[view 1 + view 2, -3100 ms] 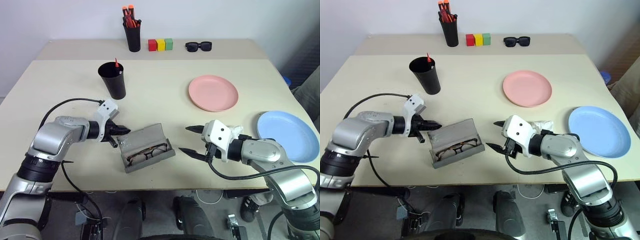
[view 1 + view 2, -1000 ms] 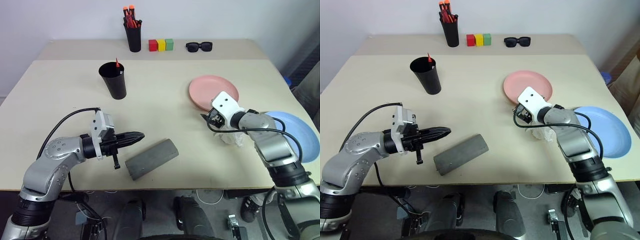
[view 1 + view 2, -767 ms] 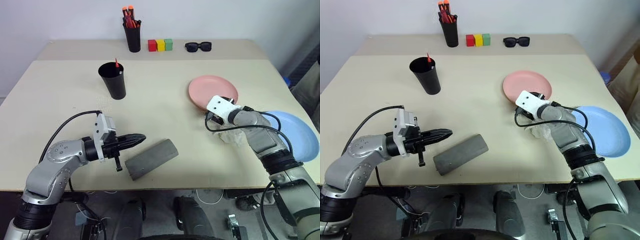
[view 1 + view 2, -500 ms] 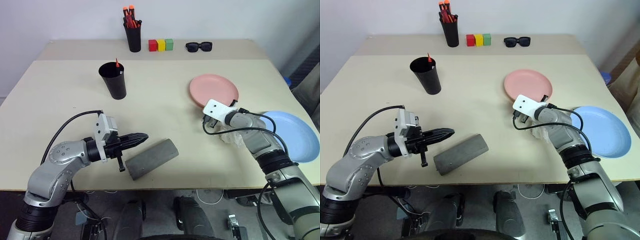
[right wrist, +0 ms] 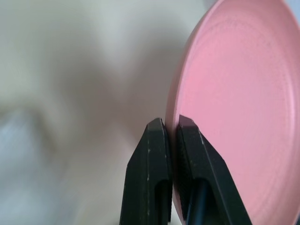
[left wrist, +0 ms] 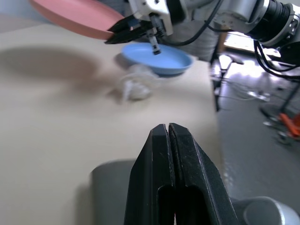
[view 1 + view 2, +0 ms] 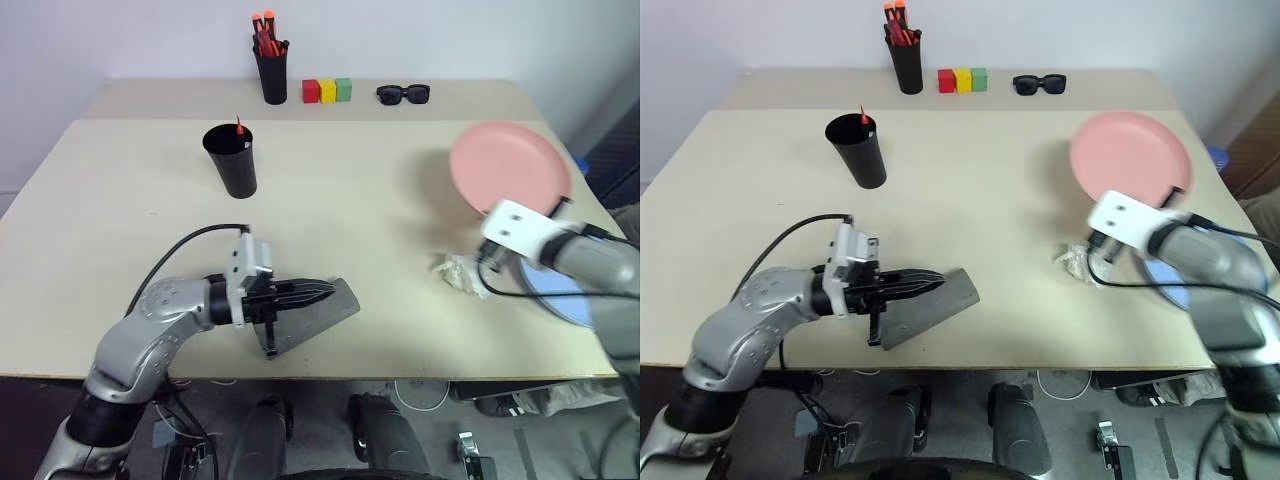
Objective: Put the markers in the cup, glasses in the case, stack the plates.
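Pink round plastic plate point(image 5: 234, 103) hangs pinched by its rim in your right gripper point(image 5: 171, 129); carry it level over the light blue plastic plate point(image 6: 157, 55), then release. Left gripper point(image 6: 168, 136) sits pressed together, empty.

Pink plate point(image 7: 511, 167) lifted and tilted, blue plate point(image 6: 157, 55) flat at table edge, grey case point(image 7: 310, 316) closed, black cup point(image 7: 231, 160) upright with red marker point(image 7: 239, 126).
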### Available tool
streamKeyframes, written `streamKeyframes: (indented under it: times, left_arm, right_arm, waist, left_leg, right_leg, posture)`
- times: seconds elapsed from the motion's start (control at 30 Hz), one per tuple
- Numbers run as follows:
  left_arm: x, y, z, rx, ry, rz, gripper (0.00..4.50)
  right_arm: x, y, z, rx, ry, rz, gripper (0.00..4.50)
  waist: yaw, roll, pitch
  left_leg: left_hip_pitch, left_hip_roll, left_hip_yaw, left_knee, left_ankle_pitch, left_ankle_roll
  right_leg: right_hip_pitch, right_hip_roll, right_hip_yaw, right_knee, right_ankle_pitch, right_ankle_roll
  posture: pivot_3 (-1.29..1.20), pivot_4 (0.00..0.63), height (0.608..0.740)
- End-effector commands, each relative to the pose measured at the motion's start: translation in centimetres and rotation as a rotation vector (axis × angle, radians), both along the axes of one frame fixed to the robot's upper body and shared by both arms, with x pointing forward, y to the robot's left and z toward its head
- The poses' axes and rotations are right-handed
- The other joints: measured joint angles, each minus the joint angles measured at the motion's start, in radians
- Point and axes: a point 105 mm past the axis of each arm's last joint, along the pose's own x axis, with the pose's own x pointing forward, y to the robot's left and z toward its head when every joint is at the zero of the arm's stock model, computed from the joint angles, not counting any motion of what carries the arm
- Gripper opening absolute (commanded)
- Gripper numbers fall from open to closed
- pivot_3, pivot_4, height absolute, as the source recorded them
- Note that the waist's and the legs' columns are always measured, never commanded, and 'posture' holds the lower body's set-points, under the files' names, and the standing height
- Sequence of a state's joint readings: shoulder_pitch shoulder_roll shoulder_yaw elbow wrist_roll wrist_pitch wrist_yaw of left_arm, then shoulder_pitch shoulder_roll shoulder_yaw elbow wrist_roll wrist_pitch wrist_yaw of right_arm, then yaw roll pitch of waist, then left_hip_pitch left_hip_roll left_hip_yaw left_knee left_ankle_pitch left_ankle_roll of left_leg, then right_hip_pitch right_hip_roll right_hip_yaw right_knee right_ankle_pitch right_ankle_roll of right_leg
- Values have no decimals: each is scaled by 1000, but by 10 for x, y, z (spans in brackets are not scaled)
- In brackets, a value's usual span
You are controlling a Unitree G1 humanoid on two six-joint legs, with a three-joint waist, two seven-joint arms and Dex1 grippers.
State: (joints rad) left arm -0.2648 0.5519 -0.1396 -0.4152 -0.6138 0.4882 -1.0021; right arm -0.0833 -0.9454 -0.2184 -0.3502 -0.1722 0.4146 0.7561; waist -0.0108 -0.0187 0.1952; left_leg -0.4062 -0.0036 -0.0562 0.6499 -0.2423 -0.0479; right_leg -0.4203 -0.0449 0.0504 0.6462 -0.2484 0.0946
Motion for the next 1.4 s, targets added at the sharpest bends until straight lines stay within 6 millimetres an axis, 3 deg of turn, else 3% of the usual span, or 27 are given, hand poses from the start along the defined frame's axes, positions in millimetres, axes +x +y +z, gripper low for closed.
streamKeyframes:
  times: [0.03,0.2,0.23,0.33,0.53,0.6,0.73,0.83,0.97,1.07,1.17,1.4]
  left_arm:
    - [0,-12,3,-3,-34,-90,0]
    - [2,-19,0,3,-36,-132,0]
    - [2,-19,0,2,-35,-134,0]
    - [3,-19,-2,5,-32,-134,0]
    - [3,-19,-2,1,-23,-104,0]
    - [2,-18,-3,1,-23,-94,0]
    - [1,-15,-4,3,-19,-80,0]
    - [1,-15,-3,-2,-18,-71,0]
    - [1,-19,0,-35,-6,-59,0]
    - [0,-24,2,-50,1,-55,0]
    - [-1,-27,2,-56,8,-55,0]
    - [-3,-34,3,-67,24,-87,0]
  right_arm:
    - [-32,-28,11,-26,25,-97,117]
    - [-61,-55,-19,-54,158,-193,117]
    - [-62,-56,-22,-35,163,-204,383]
    - [-59,-59,-23,-11,141,-228,1472]
    - [-51,-42,-17,35,110,-153,4473]
    - [-48,-33,-14,109,95,-123,4473]
    - [-51,5,-17,298,161,19,4473]
    - [-42,19,-32,336,172,34,4473]
    - [-20,25,-54,334,97,-40,4473]
    - [-18,27,-71,255,92,-61,4473]
    - [-14,24,-71,246,34,-101,3610]
    - [-10,24,-53,183,-94,-105,43]
  waist:
    - [-1,0,0]
    - [-11,0,0]
    - [-10,0,0]
    - [-10,0,0]
    - [-4,0,0]
    - [-4,0,0]
    - [-3,0,0]
    - [-3,0,0]
    - [-3,0,0]
    - [1,0,0]
    - [-1,0,0]
    - [-3,0,0]
  left_leg:
    - [1,0,0,0,0,0]
    - [8,0,3,0,0,0]
    - [11,0,4,-1,0,0]
    - [15,1,4,-1,0,0]
    - [14,1,4,-1,0,0]
    - [14,1,4,-1,0,0]
    - [14,1,3,-2,0,0]
    - [14,1,2,-2,0,0]
    - [14,1,3,-2,0,0]
    - [13,1,2,-3,0,0]
    - [12,0,2,-3,-1,1]
    - [13,0,2,-3,-1,1]
  right_leg:
    - [1,0,0,0,0,0]
    - [7,0,2,-1,-1,0]
    - [9,0,2,-1,-1,0]
    - [12,0,3,-2,-4,2]
    - [12,0,3,-3,-4,2]
    - [13,-1,3,-3,-4,2]
    - [13,0,2,-3,-4,2]
    - [13,0,2,-4,-4,2]
    - [14,-1,2,-6,-4,2]
    - [14,-2,2,-7,-3,-1]
    - [14,-1,2,-9,-3,0]
    - [14,-1,2,-9,-2,0]
  posture:
    - [0,150,740]
    - [0,150,740]
    - [0,150,740]
    - [0,150,740]
    - [0,150,740]
    - [0,150,740]
    - [0,150,740]
    - [0,150,740]
    - [0,150,740]
    - [0,150,740]
    - [0,150,740]
    - [0,150,740]
